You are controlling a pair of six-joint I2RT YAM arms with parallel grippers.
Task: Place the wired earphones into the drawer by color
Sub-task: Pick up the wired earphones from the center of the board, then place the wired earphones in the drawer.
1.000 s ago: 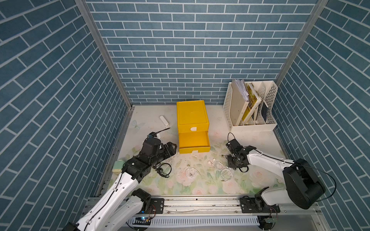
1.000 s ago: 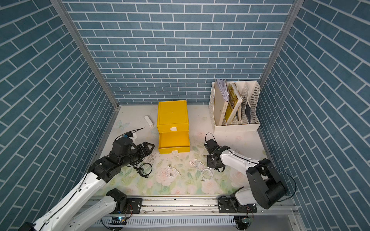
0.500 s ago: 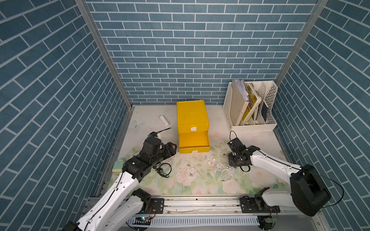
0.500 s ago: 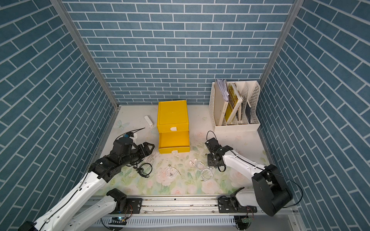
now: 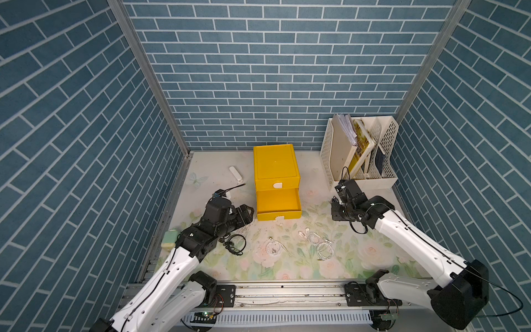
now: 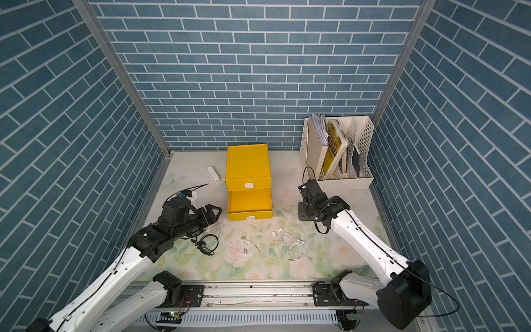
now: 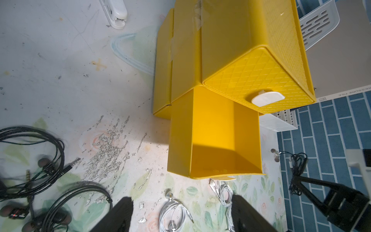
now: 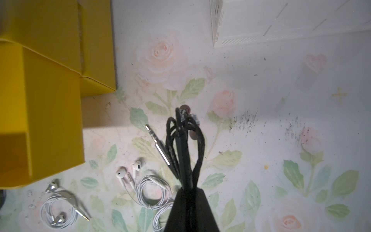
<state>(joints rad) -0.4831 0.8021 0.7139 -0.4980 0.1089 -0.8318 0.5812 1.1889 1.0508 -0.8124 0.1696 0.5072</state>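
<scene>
We see blue brick-pattern walls [image 5: 273,72] on three sides, pale mortar lines. Grey metal posts [image 5: 149,74] in both back corners. Floor mat [image 5: 359,253] pale, printed with pink roses, green leaves; we note dark scuffs [image 7: 108,140] in left wrist view. White slotted file rack [image 5: 382,181] in back right corner, holding papers, books. Metal rail [image 5: 287,291] along front edge. Light even, shadows soft.

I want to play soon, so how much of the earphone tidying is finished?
Done: the lower drawer is pulled open, but it looks empty. In hand: the right gripper is shut on one black earphone coil, which hangs from it. The left gripper is open and holds nothing. Left: more black earphones and the white earphones lie on the table, so nearly all the sorting remains.
</scene>
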